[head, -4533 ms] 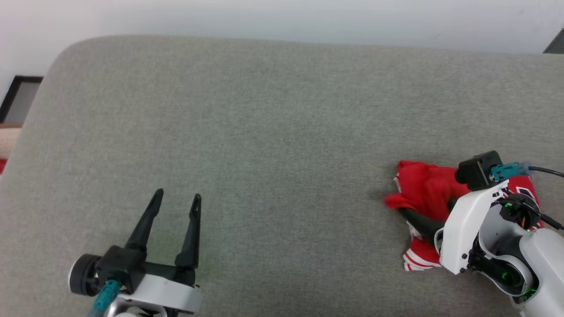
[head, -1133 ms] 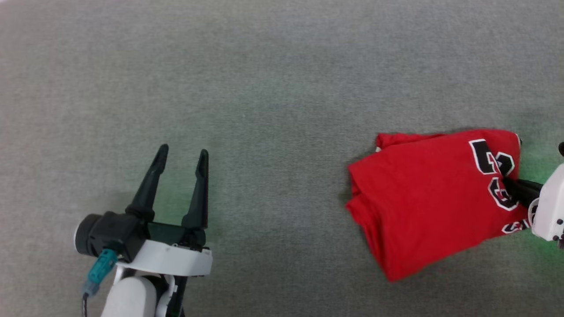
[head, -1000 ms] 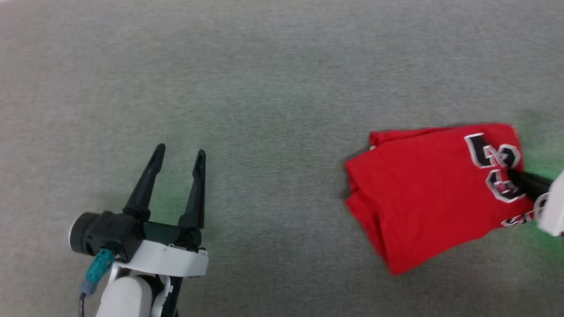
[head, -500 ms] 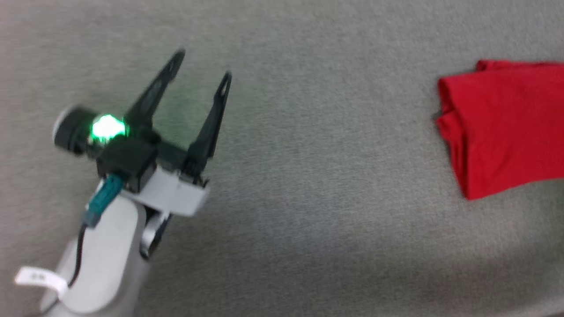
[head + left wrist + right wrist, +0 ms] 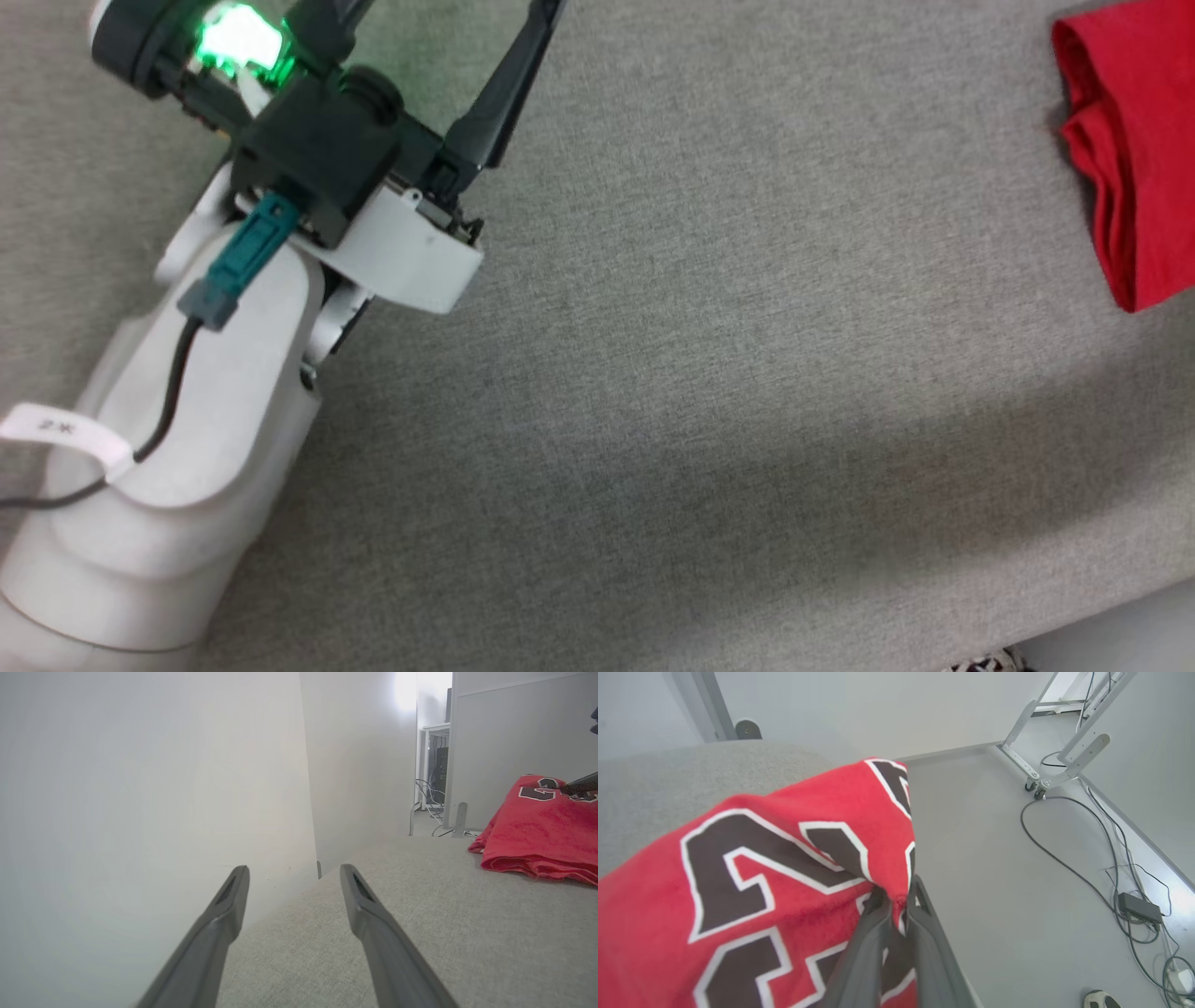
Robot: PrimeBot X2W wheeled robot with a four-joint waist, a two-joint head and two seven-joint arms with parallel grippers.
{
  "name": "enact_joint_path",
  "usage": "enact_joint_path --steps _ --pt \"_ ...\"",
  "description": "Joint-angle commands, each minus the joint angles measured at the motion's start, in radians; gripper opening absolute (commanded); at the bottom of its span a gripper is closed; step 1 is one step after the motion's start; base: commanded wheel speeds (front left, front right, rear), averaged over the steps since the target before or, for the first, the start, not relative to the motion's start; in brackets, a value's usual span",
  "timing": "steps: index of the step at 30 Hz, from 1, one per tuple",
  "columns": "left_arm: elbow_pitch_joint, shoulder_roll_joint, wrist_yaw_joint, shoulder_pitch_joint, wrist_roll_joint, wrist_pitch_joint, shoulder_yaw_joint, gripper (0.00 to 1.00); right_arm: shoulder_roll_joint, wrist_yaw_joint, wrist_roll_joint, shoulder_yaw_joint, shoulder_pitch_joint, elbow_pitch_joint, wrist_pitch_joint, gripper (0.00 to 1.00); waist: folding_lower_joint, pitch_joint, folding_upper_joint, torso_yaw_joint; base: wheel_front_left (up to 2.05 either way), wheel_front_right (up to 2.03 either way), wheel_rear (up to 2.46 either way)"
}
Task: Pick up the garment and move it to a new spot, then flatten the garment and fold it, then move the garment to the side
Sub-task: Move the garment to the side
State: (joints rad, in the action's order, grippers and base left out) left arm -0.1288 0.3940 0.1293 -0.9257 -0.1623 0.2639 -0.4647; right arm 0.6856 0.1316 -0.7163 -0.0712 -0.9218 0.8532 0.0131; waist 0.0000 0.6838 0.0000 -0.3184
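Two tapered dark fingers of the right gripper (image 5: 899, 891) pinch the soft red garment (image 5: 658, 914); left gripper (image 5: 293, 870) spread wide.

We see the garment (image 5: 831, 798) in bright red, its big numerals (image 5: 703, 882) brownish black with a white outline. The counter (image 5: 700, 373) under it is a flecked grey-beige weave. The left pincer (image 5: 294, 870) and the right pincer (image 5: 899, 891) both have dark charcoal fingers. We find the left arm (image 5: 187, 448) cased in glossy white, with a black camera housing (image 5: 317, 149), a bright green light (image 5: 238, 37), a teal plug (image 5: 247, 247), a black cable (image 5: 173, 401) and a white label (image 5: 56, 431). The wall (image 5: 140, 765) is pale off-white. The floor (image 5: 994, 858) is light grey, with black cables (image 5: 1064, 868) lying on it.
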Motion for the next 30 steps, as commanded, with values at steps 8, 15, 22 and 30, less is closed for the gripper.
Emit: enact_joint_path --steps 8,15,22,30 --pt "-0.019 0.02 0.002 -0.04 -0.013 0.0 -0.016 1.0 -0.037 -0.002 0.066 -0.09 -0.13 0.196 -0.135 0.0 0.0 0.06 0.0 0.0 0.0 0.0 0.0" --pt "-0.016 0.019 0.002 -0.042 -0.009 0.0 -0.005 1.0 -0.051 -0.002 0.067 -0.147 -0.19 0.293 -0.192 0.35 0.0 0.061 0.0 0.017 0.0 0.0 0.0" --pt "-0.011 -0.011 0.0 0.006 -0.008 0.0 0.026 1.0 -0.032 -0.002 0.061 -0.2 -0.198 0.33 -0.213 1.0 0.0 0.011 0.0 0.039 0.0 0.0 0.0" --pt "0.002 -0.079 -0.016 0.202 -0.04 0.0 0.129 1.0 -0.043 -0.002 0.013 -0.292 -0.093 0.244 -0.24 1.0 0.0 -0.138 0.0 0.104 0.0 0.0 0.0"
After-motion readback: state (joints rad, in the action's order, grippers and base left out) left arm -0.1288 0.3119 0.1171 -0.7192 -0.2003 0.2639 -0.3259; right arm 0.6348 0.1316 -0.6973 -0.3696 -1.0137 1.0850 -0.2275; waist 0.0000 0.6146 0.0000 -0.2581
